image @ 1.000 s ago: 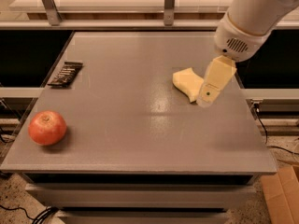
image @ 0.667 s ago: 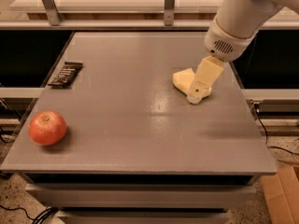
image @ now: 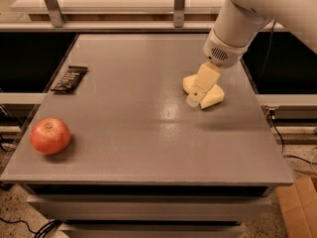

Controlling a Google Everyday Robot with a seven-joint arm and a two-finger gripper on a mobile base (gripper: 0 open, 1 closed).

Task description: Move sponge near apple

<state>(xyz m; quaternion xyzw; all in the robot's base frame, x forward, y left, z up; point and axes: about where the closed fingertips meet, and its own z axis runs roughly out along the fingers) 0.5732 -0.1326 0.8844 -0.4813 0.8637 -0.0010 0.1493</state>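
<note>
While the apple (image: pixel 50 136) is parked near the table's (image: pixel 148 152) front-left corner, a dark ridged bar (image: pixel 69 78) is laid flat behind it by the left edge. Well apart, over on the right side, the sponge (image: pixel 214 97) is found, partly hidden by the gripper (image: pixel 194 101) pointed down at its middle. It's not actually gripped.
</note>
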